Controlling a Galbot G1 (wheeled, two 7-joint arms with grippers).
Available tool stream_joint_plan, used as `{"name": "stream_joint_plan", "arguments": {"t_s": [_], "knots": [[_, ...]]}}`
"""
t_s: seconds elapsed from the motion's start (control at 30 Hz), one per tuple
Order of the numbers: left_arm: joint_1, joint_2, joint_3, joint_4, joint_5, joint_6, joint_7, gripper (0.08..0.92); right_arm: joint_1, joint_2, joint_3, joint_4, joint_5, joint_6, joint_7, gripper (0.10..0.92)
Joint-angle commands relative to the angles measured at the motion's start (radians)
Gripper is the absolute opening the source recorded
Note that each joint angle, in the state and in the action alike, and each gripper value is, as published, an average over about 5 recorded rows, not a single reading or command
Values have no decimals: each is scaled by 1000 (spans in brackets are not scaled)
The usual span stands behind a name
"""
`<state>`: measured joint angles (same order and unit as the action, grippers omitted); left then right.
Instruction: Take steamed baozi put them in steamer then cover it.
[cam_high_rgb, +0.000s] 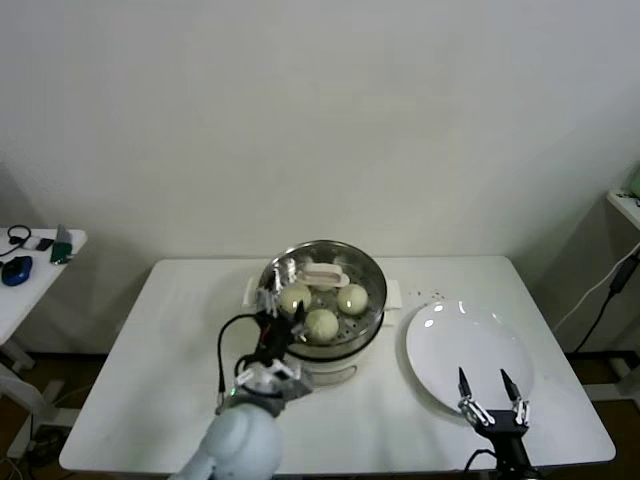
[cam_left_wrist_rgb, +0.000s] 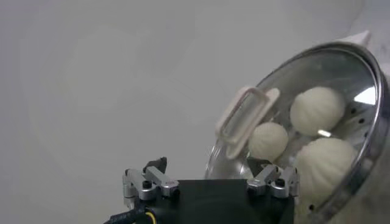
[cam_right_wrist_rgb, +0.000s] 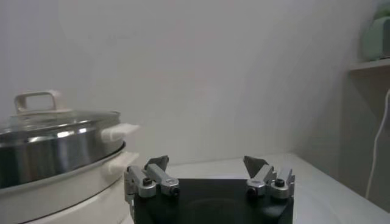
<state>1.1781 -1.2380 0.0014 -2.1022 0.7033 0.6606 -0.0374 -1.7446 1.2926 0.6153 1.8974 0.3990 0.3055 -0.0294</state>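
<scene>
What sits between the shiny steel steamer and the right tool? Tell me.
The round flat white plate lies between them on the white table: the steamer at its left, the open right tool over its near edge. Head view shows it.

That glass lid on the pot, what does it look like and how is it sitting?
The cover is a round lid of clear glass with a shiny metal rim and a cream rectangular loop handle at its centre. It sits on top of the steamer, closed over it, handle upright. Through the glass three pale round baozi show inside. The left gripper hangs at its near edge with fingers spread and grips nothing.
</scene>
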Motion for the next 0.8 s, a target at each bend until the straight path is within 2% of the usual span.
{"name": "stream_joint_plan", "arguments": {"t_s": [0.03,0.17,0.33,0.47,0.8], "knots": [[304,-76,-377,-124,-581,-418,-278,823,10,-3,13,1,-16,-14,21,823],[366,-81,-514,-99,-819,-518,-294,823,7,-11,19,-15,-21,6,15,823],[463,-99,-632,-21,-967,-666,-215,823,15,-21,21,-66,-33,42,2,823],[539,-109,-635,22,-985,-722,-164,823,25,-27,21,-99,-31,68,-13,823],[607,-123,-572,50,-920,-787,-157,823,19,-41,19,-110,-18,85,-25,823]]}}
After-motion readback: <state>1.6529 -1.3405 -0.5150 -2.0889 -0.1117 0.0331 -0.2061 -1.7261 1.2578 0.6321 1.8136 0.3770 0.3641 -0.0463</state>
